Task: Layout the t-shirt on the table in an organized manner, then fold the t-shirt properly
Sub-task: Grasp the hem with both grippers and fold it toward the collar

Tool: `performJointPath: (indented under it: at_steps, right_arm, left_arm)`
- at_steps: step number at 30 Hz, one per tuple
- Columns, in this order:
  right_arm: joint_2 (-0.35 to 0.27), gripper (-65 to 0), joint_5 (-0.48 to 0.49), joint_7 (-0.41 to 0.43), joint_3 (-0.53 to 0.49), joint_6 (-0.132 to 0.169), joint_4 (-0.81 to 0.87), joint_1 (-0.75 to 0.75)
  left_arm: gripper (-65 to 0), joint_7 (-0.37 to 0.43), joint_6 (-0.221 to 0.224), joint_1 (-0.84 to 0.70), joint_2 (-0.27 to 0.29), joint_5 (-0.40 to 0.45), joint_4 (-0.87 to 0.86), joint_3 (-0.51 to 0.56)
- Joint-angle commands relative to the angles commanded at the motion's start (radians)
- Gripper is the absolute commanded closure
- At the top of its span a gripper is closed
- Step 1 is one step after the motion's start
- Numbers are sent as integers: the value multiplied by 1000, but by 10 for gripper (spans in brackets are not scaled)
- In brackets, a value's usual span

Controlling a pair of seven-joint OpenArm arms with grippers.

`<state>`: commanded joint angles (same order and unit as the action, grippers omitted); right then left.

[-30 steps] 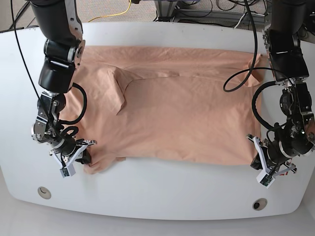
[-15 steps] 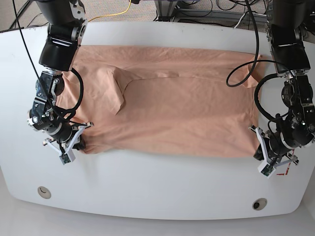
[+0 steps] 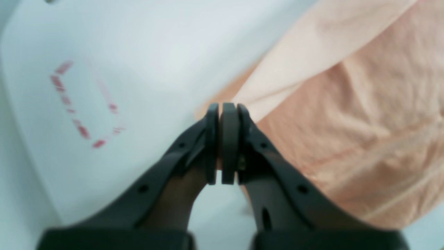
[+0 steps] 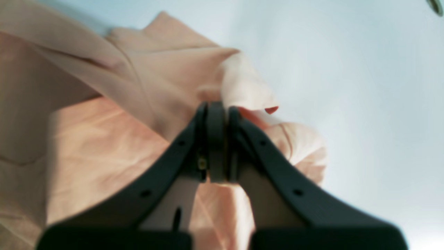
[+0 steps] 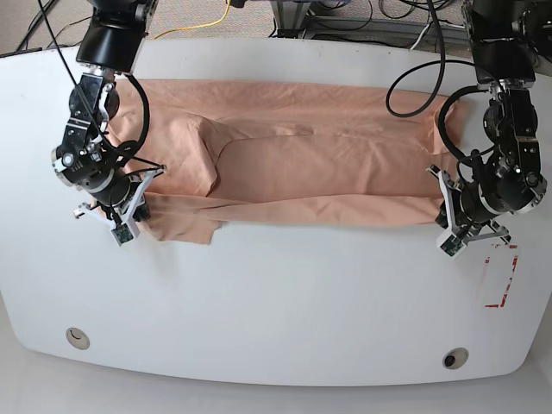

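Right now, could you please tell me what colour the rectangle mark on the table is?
Red: a dashed outline on the white table, clearest in the left wrist view.

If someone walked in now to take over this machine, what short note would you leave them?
Left gripper: shut on the near corner of the t-shirt, beside a red mark on the table.
Right gripper: shut on the shirt's other near corner.
The shirt lies spread sideways across the far half of the table, both held corners raised and its near edge starting to double over.
Done: shirt laid out; first fold begun.
Left: carry the near edge across to the far edge, let go, smooth it, then finish the remaining folds.
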<state>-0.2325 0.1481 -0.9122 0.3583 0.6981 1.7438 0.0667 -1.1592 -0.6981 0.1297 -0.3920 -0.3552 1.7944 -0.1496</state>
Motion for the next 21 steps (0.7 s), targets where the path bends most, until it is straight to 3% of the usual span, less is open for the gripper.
performJointPath:
  at_steps: [10, 12, 16, 19, 20, 21]
  right_arm:
    - [0, -3, -2, -11, 9, 0, 6, -92]
    - [0, -30, -5, -11, 9, 0, 3, -94]
    - [0, -230, -8, -12, 14, 0, 3, -95]
    - [6, -414, -6, -14, 58, 0, 11, -97]
    - [15, -495, -6, -14, 80, 0, 15, -97]
    - [18, -530, -6, -14, 87, 0, 21, -97]
  left_arm:
    - [0, 2, 0, -87, 0, 5, -3, -20]
    - [0, 2, 0, -100, 0, 5, -3, -20]
    - [-29, 2, 0, -117, -2, 6, -5, -17]
    - [-131, 2, 0, -123, -2, 6, -5, -17]
    - [-196, 0, 0, -124, -3, 6, -5, -17]
    - [-226, -2, 0, -124, -8, 6, -5, -17]
